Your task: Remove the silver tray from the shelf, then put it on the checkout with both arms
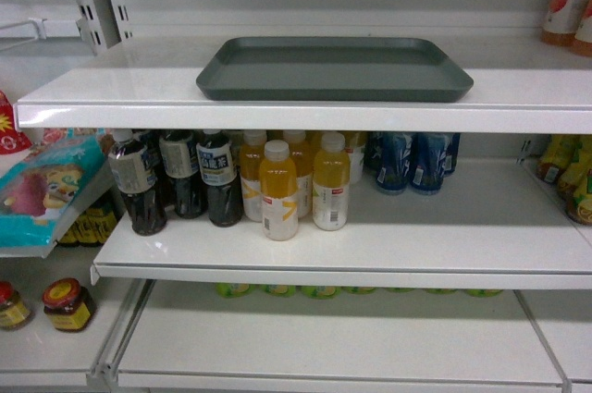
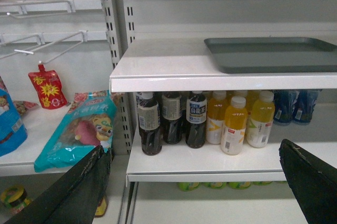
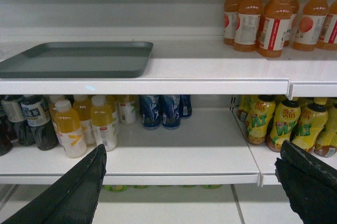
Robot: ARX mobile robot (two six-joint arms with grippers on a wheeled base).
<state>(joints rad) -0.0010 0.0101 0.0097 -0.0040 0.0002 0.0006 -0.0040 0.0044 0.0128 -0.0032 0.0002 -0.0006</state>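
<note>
Presently the silver tray (image 1: 333, 69) is left flat on the shelf (image 1: 111, 88) near its front lip, within easy reach, while the left gripper (image 2: 195, 182) and right gripper (image 3: 192, 182) are held wide open, empty, below it.

Silver tray (image 1: 333, 67) lies flat on top shelf (image 1: 111, 97), near front lip, in middle. Orange bottles (image 1: 569, 0) far right on same shelf. Shelf below: dark bottles (image 1: 176, 180) left, yellow bottles (image 1: 296, 180) just beside them, blue cans (image 1: 416, 160) further right. Snack bag (image 1: 46, 190) far left. Jars (image 1: 65, 305) low left.
</note>
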